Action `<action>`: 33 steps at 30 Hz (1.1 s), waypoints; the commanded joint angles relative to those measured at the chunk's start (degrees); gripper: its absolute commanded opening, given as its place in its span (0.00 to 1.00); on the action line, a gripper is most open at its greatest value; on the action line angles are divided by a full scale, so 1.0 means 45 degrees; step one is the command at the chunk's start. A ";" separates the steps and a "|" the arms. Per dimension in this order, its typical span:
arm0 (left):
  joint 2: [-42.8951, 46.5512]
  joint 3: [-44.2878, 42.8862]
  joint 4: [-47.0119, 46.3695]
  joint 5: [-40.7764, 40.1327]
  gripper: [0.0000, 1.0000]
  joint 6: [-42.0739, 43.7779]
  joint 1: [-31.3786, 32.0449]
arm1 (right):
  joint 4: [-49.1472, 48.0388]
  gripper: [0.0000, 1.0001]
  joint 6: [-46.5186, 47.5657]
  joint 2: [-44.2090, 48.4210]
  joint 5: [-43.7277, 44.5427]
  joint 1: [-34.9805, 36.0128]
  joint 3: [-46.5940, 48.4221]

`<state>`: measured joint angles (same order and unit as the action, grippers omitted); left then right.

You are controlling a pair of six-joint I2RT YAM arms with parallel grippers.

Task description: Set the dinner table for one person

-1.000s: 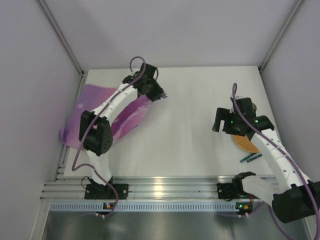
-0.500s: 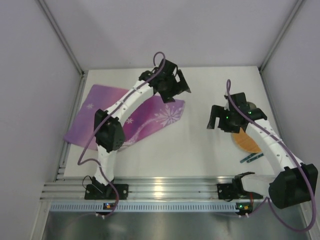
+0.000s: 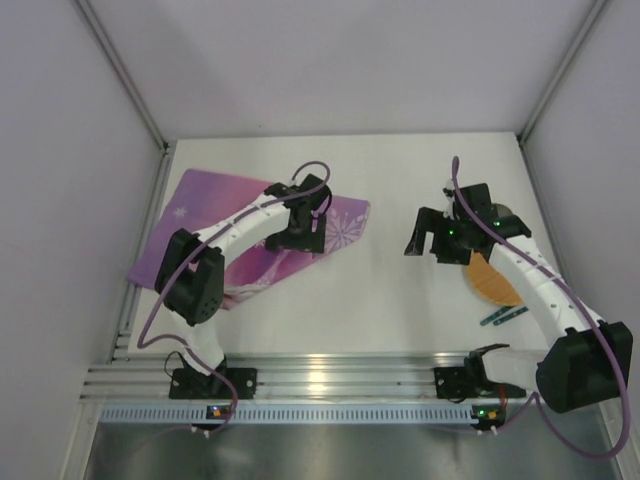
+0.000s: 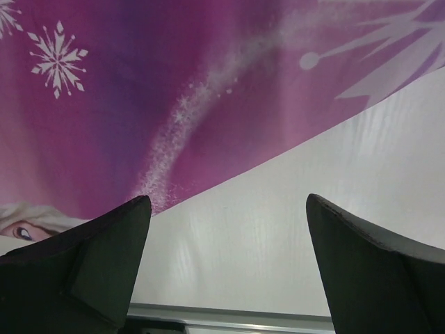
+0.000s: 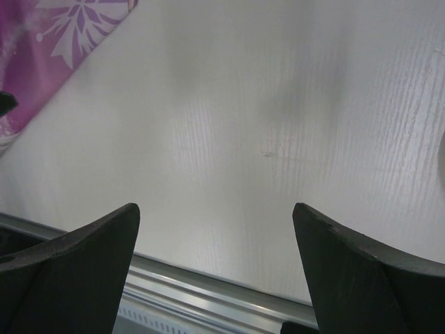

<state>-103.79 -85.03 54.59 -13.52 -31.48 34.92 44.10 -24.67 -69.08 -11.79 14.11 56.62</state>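
since the earlier frames: the purple placemat (image 3: 200, 215) has gone from bunched up under the left arm to spread flat. the left gripper (image 3: 303, 238) has let it go and drawn back, and now hangs low over the mat's near long edge. the right arm has edged slightly left.

left gripper: jaws fully apart, nothing between them; the wrist view shows mat print and bare tabletop below. right gripper (image 3: 425, 245): wide open, empty, above bare table.

the dinner table (image 3: 370, 290) is the white top under everything. the mat sits on its left part, skewed to the near rail. an orange plate (image 3: 490, 285) and teal cutlery (image 3: 502, 318) wait at the right, partly under the right arm.

step in hand, as i read it: finish placing the mat, then bring the plate onto it.

notes for doing it well:
- mat is thin and limp; pinch at an edge or corner, fingers nearly on the tabletop.
- drag low, do not lift, or it will fold again.
- square the long edge to the rail before releasing.
- keep the left arm off the mat before the right carries the plate across.
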 commanded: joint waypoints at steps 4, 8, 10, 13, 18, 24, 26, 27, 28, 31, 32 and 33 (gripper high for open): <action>-0.0606 0.0440 -0.0704 -0.0259 0.99 0.1410 0.0619 | -0.0112 0.92 0.0032 0.0253 -0.0231 -0.0010 0.0035; -0.1446 0.0070 -0.0803 -0.0685 0.99 0.1722 0.1282 | -0.0014 0.92 -0.0124 0.0701 -0.0134 0.0009 -0.0238; -0.2129 -0.0321 -0.0822 -0.0862 0.99 0.1840 0.1576 | 0.0044 0.92 -0.0260 0.0858 -0.0094 -0.0010 -0.0432; -0.3045 -0.0887 -0.0939 -0.1097 0.99 0.1977 0.1752 | 0.0200 0.92 -0.0358 0.1190 -0.0036 -0.0010 -0.0648; -0.4064 -0.1706 -0.1251 -0.1390 0.90 0.2036 0.1733 | 0.0708 0.92 -0.0417 0.1931 0.0217 -0.0010 -0.0863; -0.5351 -0.3151 -0.1037 -0.1800 0.74 0.2523 0.1519 | 0.1392 0.92 -0.0437 0.2732 0.0608 0.0009 -0.1117; -0.5646 -0.3485 -0.0920 -0.1762 0.60 0.2795 0.1344 | 0.1567 0.92 -0.0495 0.3005 0.0686 -0.0010 -0.1234; -0.5898 -0.3738 -0.0920 -0.1646 0.56 0.2933 0.1342 | 0.1607 0.92 -0.0515 0.3065 0.0706 0.0009 -0.1293; -0.6017 -0.3876 -0.0958 -0.1509 0.44 0.3108 0.1342 | 0.1646 0.92 -0.0573 0.3182 0.0726 -0.0029 -0.1390; -0.6311 -0.4637 -0.0628 -0.0904 0.00 0.3383 0.1362 | 0.1685 0.93 -0.0710 0.3495 0.0784 -0.0010 -0.1605; -0.6292 -0.4793 -0.0627 -0.0322 0.00 0.3441 0.1420 | 0.1685 0.93 -0.0749 0.3573 0.0823 -0.0010 -0.1664; -0.6292 -0.5298 -0.0453 -0.0046 0.00 0.3403 0.1575 | 0.1666 0.93 -0.0788 0.3651 0.0920 -0.0010 -0.1742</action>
<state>-129.91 -105.49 51.94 -18.44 -17.52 41.43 49.95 -26.89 -54.37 -9.15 14.11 49.41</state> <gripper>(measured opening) 0.021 0.926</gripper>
